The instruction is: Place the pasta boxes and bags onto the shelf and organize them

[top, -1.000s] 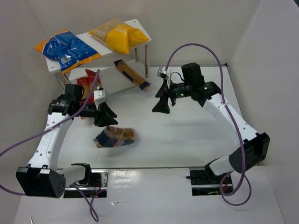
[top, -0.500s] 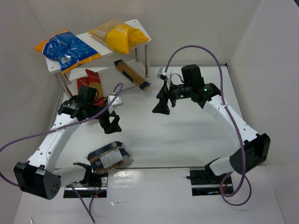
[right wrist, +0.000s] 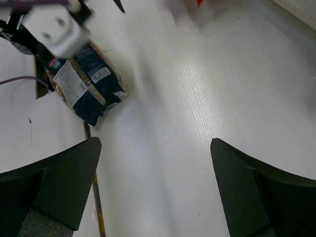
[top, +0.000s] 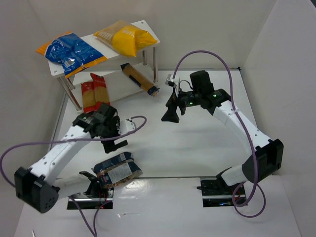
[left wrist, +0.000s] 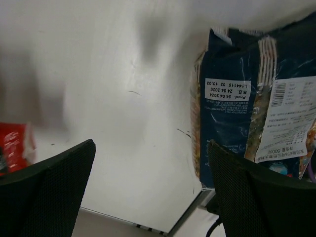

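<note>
Blue-and-orange bag [top: 71, 52] and yellow bag [top: 126, 37] sat atop the shelf [top: 146, 24], long slim tan box [top: 139, 79] and red spaghetti packs [top: 94, 94] below; navy bag [top: 116, 170] lay unshelved on the table [top: 197, 143] (left tool [top: 117, 143] and right tool [top: 170, 107] both gaping, empty).

The rack [top: 146, 24] stands far left on the table [top: 197, 143] — left-hand bag [top: 71, 52] and right-hand bag [top: 126, 38] side by side on top, slim box [top: 139, 79] beneath. Spaghetti packs [top: 94, 94] lie on its lower shelf — a third bag [top: 116, 170] at the table's near edge.
</note>
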`<state>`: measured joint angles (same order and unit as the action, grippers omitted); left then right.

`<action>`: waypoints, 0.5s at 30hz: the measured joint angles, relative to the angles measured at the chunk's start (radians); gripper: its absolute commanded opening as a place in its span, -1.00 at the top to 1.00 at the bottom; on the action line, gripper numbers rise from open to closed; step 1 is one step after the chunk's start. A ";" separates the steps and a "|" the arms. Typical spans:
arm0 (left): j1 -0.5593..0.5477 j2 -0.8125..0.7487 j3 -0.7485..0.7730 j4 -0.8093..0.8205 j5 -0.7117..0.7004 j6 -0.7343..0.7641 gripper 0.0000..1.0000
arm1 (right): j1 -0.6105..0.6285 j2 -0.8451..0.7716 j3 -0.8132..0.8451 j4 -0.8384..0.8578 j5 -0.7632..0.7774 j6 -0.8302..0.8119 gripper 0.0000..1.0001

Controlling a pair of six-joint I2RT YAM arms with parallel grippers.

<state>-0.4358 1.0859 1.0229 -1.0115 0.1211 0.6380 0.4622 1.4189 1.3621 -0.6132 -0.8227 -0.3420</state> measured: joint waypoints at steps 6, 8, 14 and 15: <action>-0.013 0.212 -0.035 -0.019 0.042 0.047 -1.00 | 0.000 0.027 0.000 0.001 0.001 0.000 -1.00; -0.013 0.253 -0.019 -0.032 0.080 0.066 -1.00 | 0.000 0.029 -0.002 0.001 0.002 0.000 -1.00; -0.024 0.352 0.014 -0.063 0.192 0.107 -1.00 | 0.000 0.029 -0.021 0.009 0.004 0.000 -1.00; -0.027 0.363 0.021 -0.068 0.203 0.117 -1.00 | 0.000 0.030 -0.022 0.009 0.003 0.000 -1.00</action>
<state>-0.4629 1.4487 1.0435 -1.0798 0.3237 0.7555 0.4622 1.4487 1.3403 -0.6044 -0.8192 -0.3424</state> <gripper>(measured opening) 1.000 0.999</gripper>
